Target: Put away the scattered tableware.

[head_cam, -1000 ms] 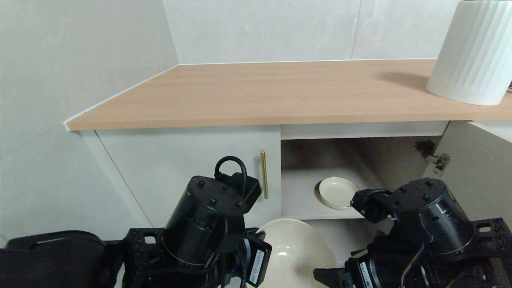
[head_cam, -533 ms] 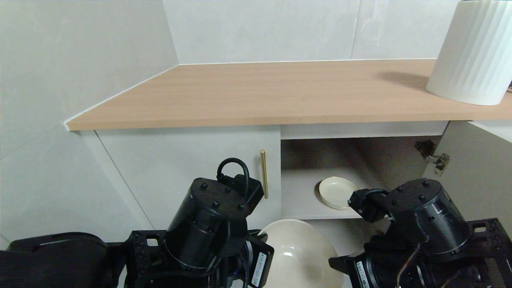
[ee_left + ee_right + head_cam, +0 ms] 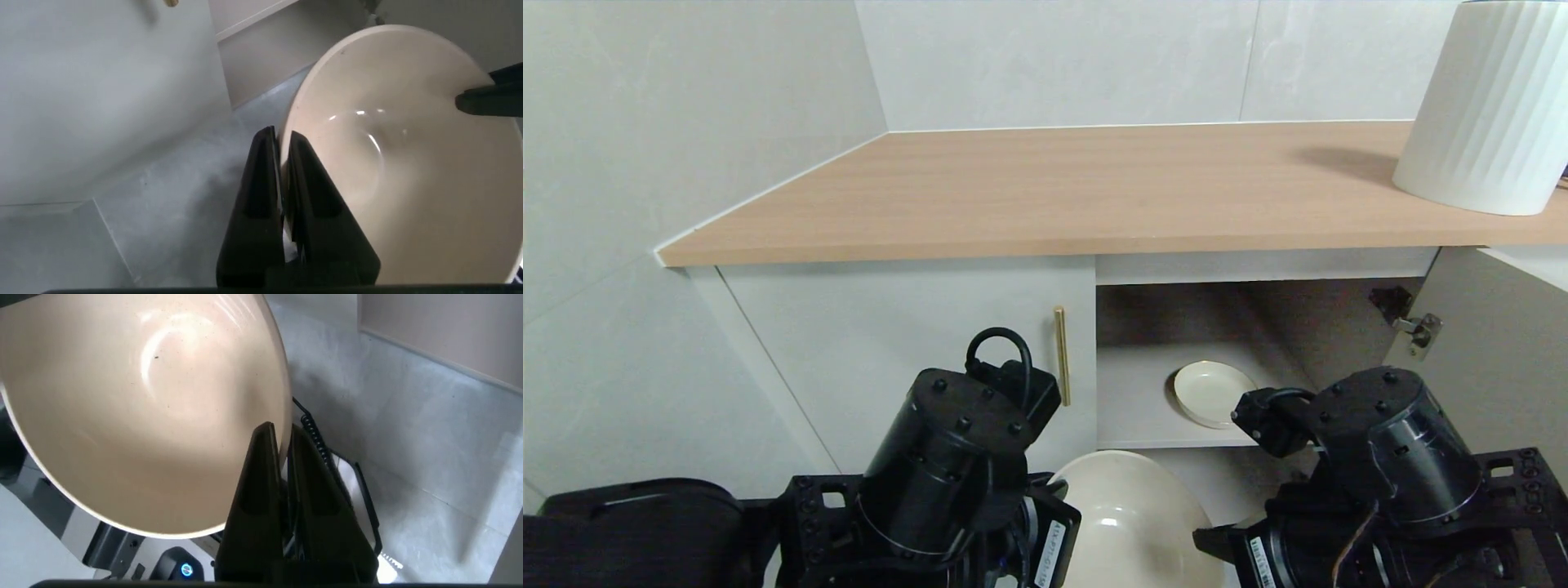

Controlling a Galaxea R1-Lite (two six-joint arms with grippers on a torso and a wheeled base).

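I have the left gripper (image 3: 282, 145) and right gripper (image 3: 279, 439) each clamped on the empty bowl (image 3: 1131, 514) at its rim, while the open cabinet (image 3: 1135, 404) holds one plate (image 3: 1213, 394).

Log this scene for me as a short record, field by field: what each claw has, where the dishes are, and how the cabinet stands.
left claw: shut on the rim of the big bowl
right claw: shut on the same bowl's opposite rim
bowl position: held in front of the cabinet
small plate: lying on the shelf inside
doors: left door closed, right door open
countertop: white ribbed container at its right end
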